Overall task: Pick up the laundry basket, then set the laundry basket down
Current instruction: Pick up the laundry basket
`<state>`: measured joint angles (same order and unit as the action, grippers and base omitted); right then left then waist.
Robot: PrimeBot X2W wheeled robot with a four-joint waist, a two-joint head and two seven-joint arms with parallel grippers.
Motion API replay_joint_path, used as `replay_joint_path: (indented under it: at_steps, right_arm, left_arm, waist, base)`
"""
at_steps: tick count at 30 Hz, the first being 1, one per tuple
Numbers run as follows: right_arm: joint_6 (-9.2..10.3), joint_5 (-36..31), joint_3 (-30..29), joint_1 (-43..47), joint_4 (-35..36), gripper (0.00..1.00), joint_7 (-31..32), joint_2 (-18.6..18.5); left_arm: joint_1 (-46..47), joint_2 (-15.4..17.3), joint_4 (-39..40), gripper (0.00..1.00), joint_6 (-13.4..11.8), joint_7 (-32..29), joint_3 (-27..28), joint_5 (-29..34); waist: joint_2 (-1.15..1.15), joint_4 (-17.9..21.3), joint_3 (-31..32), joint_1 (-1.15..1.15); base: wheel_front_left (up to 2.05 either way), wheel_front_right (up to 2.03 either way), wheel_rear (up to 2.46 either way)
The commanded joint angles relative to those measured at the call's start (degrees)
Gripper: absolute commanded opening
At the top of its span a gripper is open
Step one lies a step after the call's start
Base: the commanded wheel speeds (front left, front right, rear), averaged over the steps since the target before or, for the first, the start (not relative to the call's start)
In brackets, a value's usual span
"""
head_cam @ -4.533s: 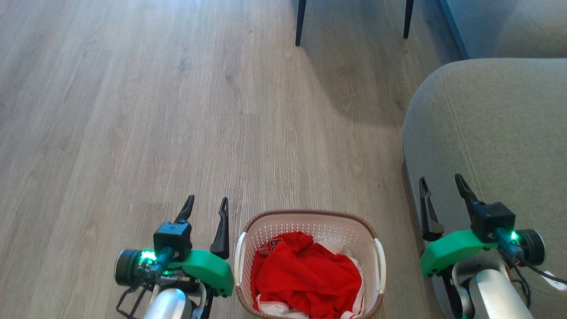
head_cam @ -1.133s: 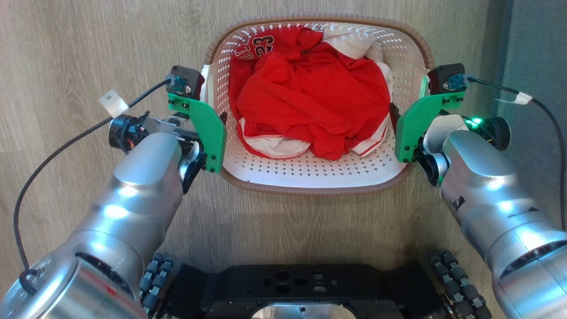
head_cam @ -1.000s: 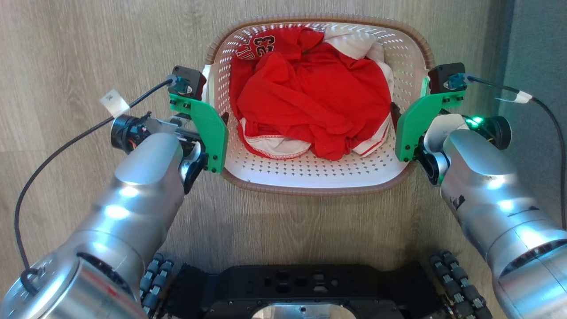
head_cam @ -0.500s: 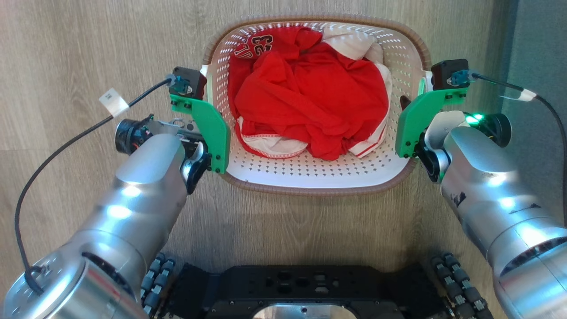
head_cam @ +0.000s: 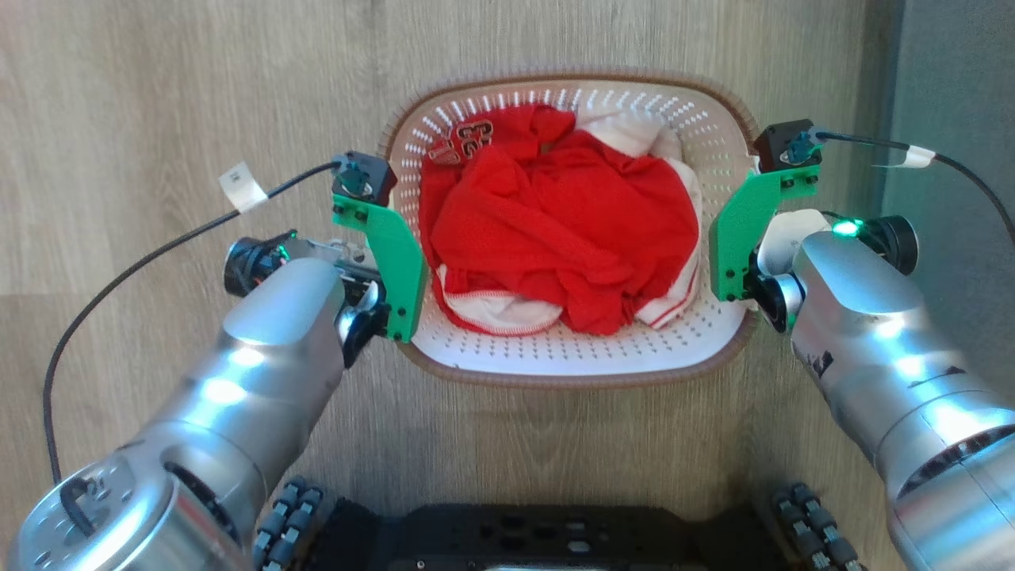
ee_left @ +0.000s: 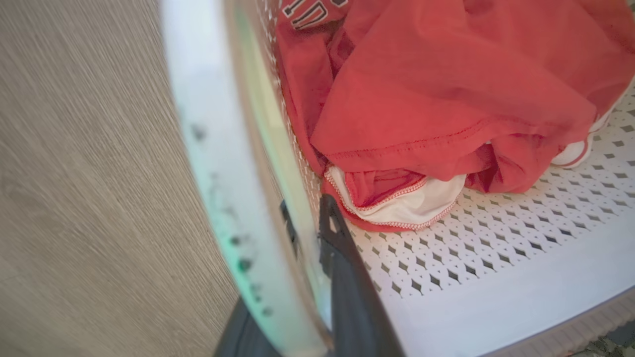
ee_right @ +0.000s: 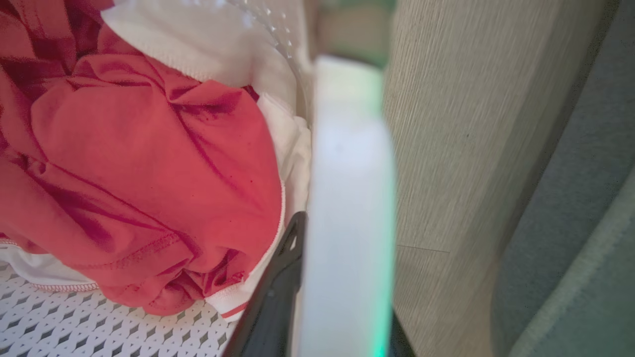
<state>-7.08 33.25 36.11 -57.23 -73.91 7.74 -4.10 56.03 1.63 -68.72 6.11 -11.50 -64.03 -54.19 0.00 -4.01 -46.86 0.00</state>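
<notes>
The laundry basket [head_cam: 555, 376] is white and perforated with a brown woven-look rim, and red and white clothes [head_cam: 555, 222] are heaped inside. It hangs between my two arms in the head view. My left gripper [ee_left: 307, 223] is shut on its left side, with one dark finger [ee_left: 342, 258] inside the wall next to the white handle [ee_left: 208, 148]. My right gripper [ee_right: 342, 258] is shut on the right side, its inner finger [ee_right: 278, 287] against the white handle [ee_right: 347, 173]. In both wrist views the floor is streaked while the basket stays sharp.
A grey sofa [head_cam: 959, 119] stands along the right edge, close to my right arm. My black wheeled base [head_cam: 539, 539] sits at the bottom of the head view. Wooden floor [head_cam: 158, 119] stretches to the left and ahead. Thin black cables [head_cam: 158, 254] trail from both wrists.
Both grippers have closed on the basket's sides. The head view has since shifted as the camera moved. Basket and arms keep their places relative to each other.
</notes>
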Motion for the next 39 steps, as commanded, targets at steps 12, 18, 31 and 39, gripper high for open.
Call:
replay_joint_path:
  at_steps: [12, 18, 31, 39]
  right_arm:
    - [-0.41, 1.35, 5.20, 6.92, 1.38, 0.00, 7.70, 0.85]
    - [-0.41, 4.15, 6.74, 9.91, 3.13, 0.00, 9.27, 1.11]
    - [-0.41, 11.75, 10.79, 16.10, 6.53, 0.00, 14.55, 1.21]
    - [-0.41, 15.82, 13.50, 18.76, 7.39, 0.00, 17.80, 1.22]
  left_arm:
    - [-3.82, 1.25, 2.57, 0.00, 1.28, -6.51, -5.59, -3.40]
    - [-6.31, 1.25, 0.49, 0.00, 1.34, -9.15, -6.79, -4.44]
    - [-12.80, 1.45, 0.29, 0.00, 1.37, -14.82, -8.50, -5.34]
    - [-15.92, 2.50, 2.11, 0.00, 1.37, -18.52, -8.97, -5.78]
  waist:
    - [0.00, -1.75, 14.92, 0.00]
    - [0.00, -1.33, 22.21, 0.00]
    - [0.00, -1.66, 35.82, 0.00]
    - [0.00, -2.40, 42.24, 0.00]
  base:
    - [0.00, 0.00, 0.00]
    - [0.00, 0.00, 0.00]
    - [0.00, 0.00, 0.00]
    - [0.00, 0.00, 0.00]
